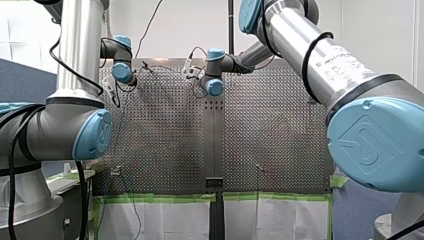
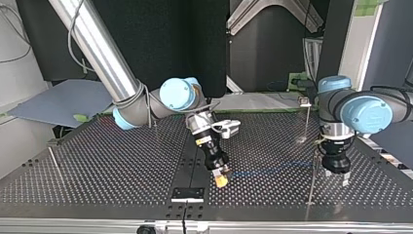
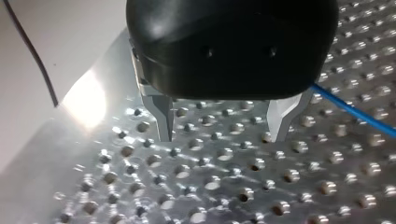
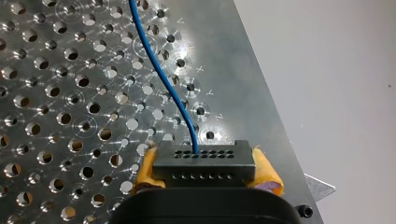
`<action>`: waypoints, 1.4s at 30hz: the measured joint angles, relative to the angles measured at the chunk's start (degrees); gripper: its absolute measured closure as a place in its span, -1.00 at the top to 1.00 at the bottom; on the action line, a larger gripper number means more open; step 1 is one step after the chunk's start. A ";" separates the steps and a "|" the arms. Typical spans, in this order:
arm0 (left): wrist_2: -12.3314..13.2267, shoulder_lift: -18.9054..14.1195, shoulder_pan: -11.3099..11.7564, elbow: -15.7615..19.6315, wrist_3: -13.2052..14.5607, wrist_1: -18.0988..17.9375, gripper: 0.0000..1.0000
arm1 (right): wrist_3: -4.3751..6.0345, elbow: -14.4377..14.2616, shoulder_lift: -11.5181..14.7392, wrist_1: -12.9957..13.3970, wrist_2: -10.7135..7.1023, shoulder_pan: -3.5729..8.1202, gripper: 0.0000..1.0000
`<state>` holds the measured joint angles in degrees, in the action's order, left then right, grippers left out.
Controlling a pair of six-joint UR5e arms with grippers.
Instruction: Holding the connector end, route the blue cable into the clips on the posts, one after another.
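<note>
My right gripper (image 2: 221, 179) pinches the connector; my left gripper (image 3: 222, 133) stands spread over the plate.

The shiny silver perforated metal table (image 2: 97, 165) has a regular grid of round holes. My right gripper's yellow pads (image 4: 265, 170) are pressed on both short ends of the black rectangular plastic connector block (image 4: 204, 156), which has two rows of small holes. The thin blue cable (image 4: 161, 74) leaves the block's upper row and runs away from the gripper in a gentle S across the plate, near its edge; its far end is cut off. My left gripper's tapered bare-metal fingers (image 3: 161, 116) are held apart just above the holes, with the cable passing beside one finger. The slim upright metal post (image 2: 311, 178) stands just beside my left gripper; its clip is too small to make out.
</note>
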<state>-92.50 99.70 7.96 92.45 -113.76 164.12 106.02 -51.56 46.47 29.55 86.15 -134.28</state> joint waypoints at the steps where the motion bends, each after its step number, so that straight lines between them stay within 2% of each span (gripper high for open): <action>1: 0.17 -0.01 -0.07 0.04 0.05 0.49 0.98 | 0.00 0.00 0.00 -0.03 -0.02 0.01 -1.00; 6: 1.95 -1.25 -0.38 1.60 0.11 3.42 0.98 | 0.00 0.00 0.00 -0.12 -0.08 0.15 -1.00; 13: 4.33 -4.62 -0.53 5.04 -2.73 7.05 0.98 | 0.00 0.01 0.00 -0.06 -0.09 0.26 -1.00; 16: 4.52 -6.17 -0.62 6.58 -3.08 8.61 0.98 | 0.00 0.00 -0.01 0.00 -0.09 0.27 -1.00; 23: 3.60 -10.50 -0.71 9.06 -1.91 12.91 0.98 | 0.03 0.01 -0.01 0.07 -0.10 0.34 -1.00; 30: 3.44 -14.23 -0.89 9.79 -2.15 16.64 0.98 | 0.05 0.01 -0.01 0.00 -0.45 0.57 -1.00; 42: 6.30 -20.96 -3.11 9.83 -2.08 22.84 0.98 | 1.00 0.00 -0.01 -0.23 -0.69 1.11 -1.00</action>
<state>-86.20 78.73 4.84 102.28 -115.83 186.96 107.02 -51.56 46.46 29.32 85.46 -133.17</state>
